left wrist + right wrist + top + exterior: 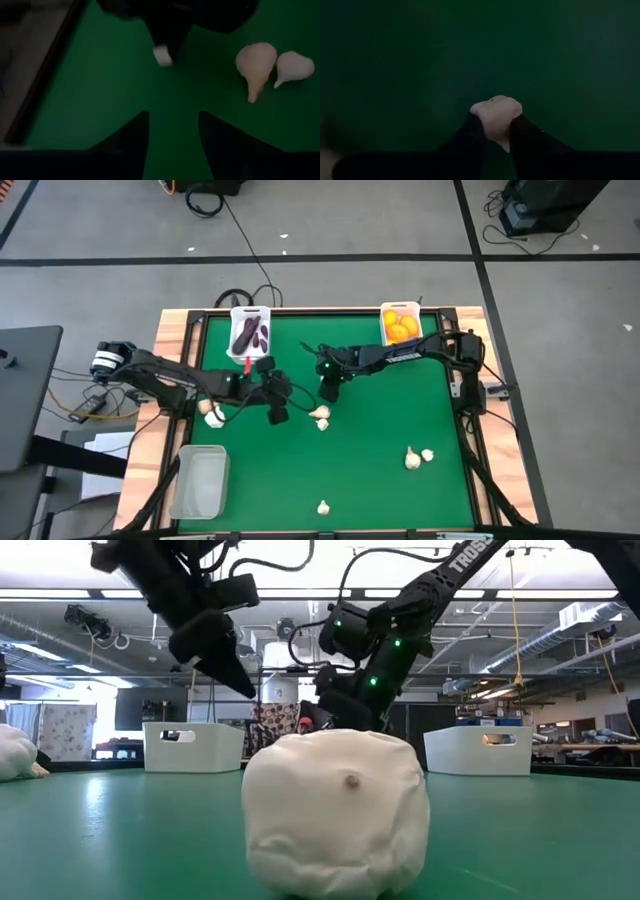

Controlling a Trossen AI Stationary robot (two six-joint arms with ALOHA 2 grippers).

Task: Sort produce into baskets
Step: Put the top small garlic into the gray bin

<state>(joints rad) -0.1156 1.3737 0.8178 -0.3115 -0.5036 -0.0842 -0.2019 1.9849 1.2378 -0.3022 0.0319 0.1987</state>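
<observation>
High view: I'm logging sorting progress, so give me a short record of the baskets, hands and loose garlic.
eggplant basket: holds eggplants
citrus basket: holds orange fruit
clear basket: nothing seen inside
right hand: closed on a garlic bulb
left hand: open, empty
loose garlic: several bulbs on the green mat
</observation>
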